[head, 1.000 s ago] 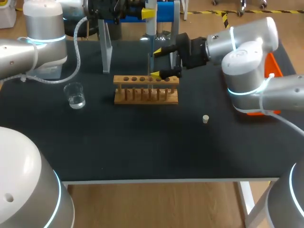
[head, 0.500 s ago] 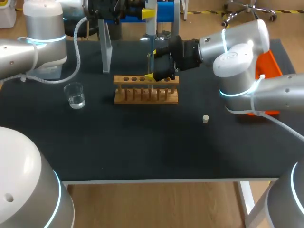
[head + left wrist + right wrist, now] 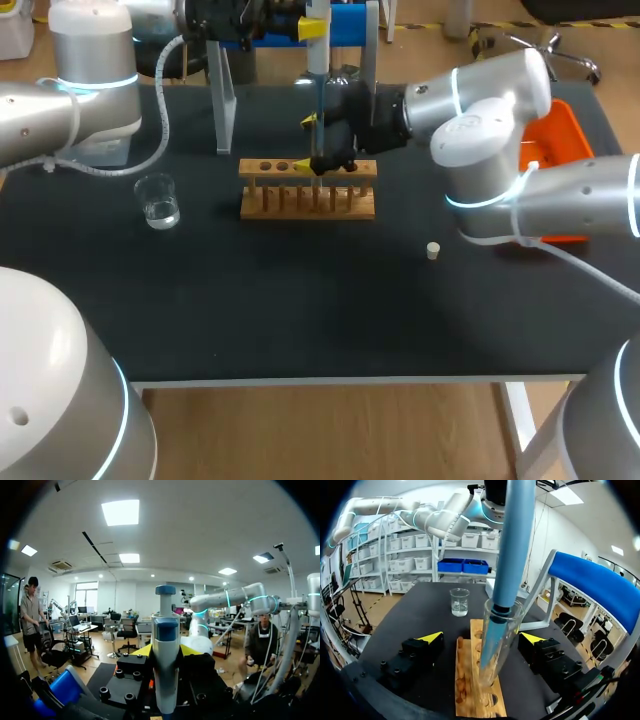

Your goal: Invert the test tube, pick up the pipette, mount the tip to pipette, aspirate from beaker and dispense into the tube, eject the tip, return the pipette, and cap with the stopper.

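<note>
The blue and white pipette (image 3: 317,85) hangs upright over the wooden rack (image 3: 308,200), with my left gripper (image 3: 314,30) shut on its upper body (image 3: 166,655). Its lower end reaches down into the glass test tube (image 3: 500,640), which stands mouth-up in the rack (image 3: 470,695). My right gripper (image 3: 306,144) is open, one yellow-tipped finger on each side of the tube (image 3: 481,637), neither touching it. The beaker (image 3: 158,200) with clear liquid stands left of the rack (image 3: 459,601). A small white stopper (image 3: 432,250) lies on the mat to the right.
A grey pipette stand (image 3: 225,100) with a blue top rises behind the rack. An orange tray (image 3: 556,140) sits at the right edge, behind my right arm. Several rack holes left of the tube hold nothing.
My right gripper has moved left from beside the rack's right end and now straddles the tube. The left arm and pipette have stayed put.
</note>
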`<state>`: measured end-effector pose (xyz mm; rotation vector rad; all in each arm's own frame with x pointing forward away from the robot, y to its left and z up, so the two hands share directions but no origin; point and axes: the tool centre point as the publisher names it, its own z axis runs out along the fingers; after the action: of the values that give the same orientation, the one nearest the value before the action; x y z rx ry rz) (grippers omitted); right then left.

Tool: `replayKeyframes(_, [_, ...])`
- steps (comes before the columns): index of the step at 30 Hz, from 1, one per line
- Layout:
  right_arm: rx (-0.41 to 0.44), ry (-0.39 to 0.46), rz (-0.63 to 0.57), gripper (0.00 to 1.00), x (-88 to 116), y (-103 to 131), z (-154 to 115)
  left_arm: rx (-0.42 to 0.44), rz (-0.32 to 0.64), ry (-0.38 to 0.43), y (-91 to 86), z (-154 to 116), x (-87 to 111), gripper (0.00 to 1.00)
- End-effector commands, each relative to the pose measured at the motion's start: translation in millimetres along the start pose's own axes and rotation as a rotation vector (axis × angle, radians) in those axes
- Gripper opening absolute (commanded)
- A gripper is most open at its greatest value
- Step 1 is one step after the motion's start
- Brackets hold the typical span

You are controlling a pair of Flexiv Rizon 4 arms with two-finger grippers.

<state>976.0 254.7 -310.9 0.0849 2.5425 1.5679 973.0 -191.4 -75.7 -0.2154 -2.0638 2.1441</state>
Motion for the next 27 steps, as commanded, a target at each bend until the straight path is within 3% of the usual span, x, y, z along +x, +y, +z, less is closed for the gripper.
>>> replayKeyframes(1, [0.004, 0.001, 0.003, 1.00, -2.5, -0.3, 5.4, -0.002, -0.001, 0.006, -0.5, -1.1, -1.8, 0.00])
replayKeyframes(27, [-0.005, 0.006, 0.038, 1.00, -2.7, -0.4, 10.0, -0.002, -0.001, 0.006, -0.5, -1.1, -1.8, 0.00])
